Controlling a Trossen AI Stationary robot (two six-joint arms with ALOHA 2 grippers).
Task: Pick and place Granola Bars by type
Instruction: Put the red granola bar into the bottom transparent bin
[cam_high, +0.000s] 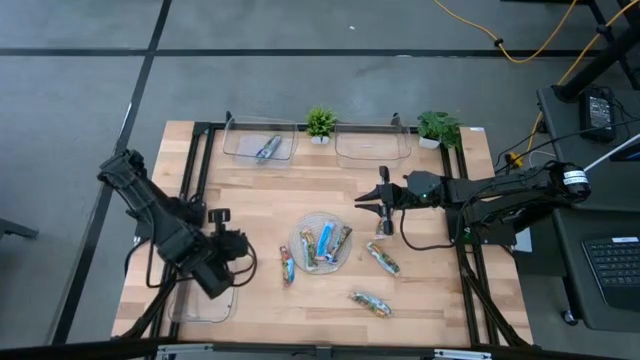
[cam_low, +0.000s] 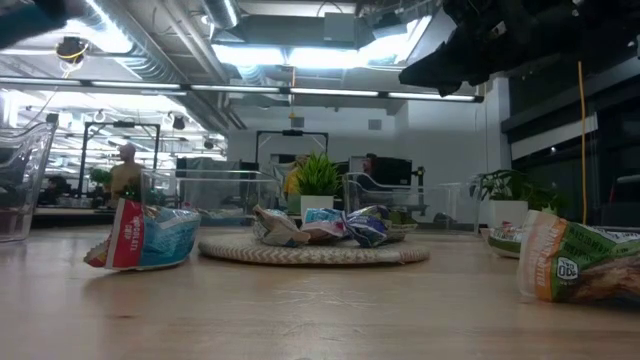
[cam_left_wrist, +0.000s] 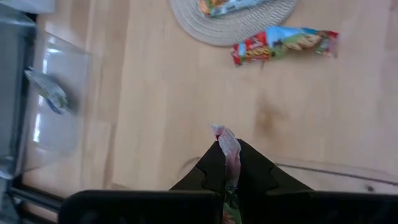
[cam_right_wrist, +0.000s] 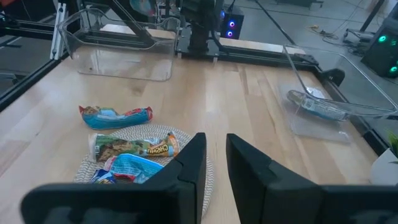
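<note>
My left gripper (cam_high: 222, 280) hangs over the clear tray (cam_high: 200, 303) at the table's near left, shut on a granola bar with a red and white wrapper end (cam_left_wrist: 227, 144). My right gripper (cam_high: 372, 200) waits right of centre, open, with nothing between its fingers (cam_right_wrist: 214, 163). The round woven plate (cam_high: 320, 262) holds several bars (cam_high: 326, 240). A red and blue bar (cam_high: 287, 266) lies on the wood just left of the plate. Two green-yellow bars (cam_high: 382, 258) (cam_high: 370, 303) lie on the wood to the plate's right. A blue bar (cam_high: 267, 148) lies in the far left tray (cam_high: 236, 150). My left gripper pinches the bar between its two fingers (cam_left_wrist: 208, 171), and the crimped wrapper end (cam_left_wrist: 229, 148) sticks out past the fingertips. The fingers slant down from the table's left side and lie along the bar. The bar is lifted clear, above the near tray's rim (cam_left_wrist: 323, 167).
A second clear tray (cam_high: 372, 146) stands at the far edge beside the first. Two small potted plants (cam_high: 320, 122) (cam_high: 438, 127) stand at the far edge. Bare wood lies between the plate and the far trays. The black frame rails (cam_high: 195, 170) run along the table's sides.
</note>
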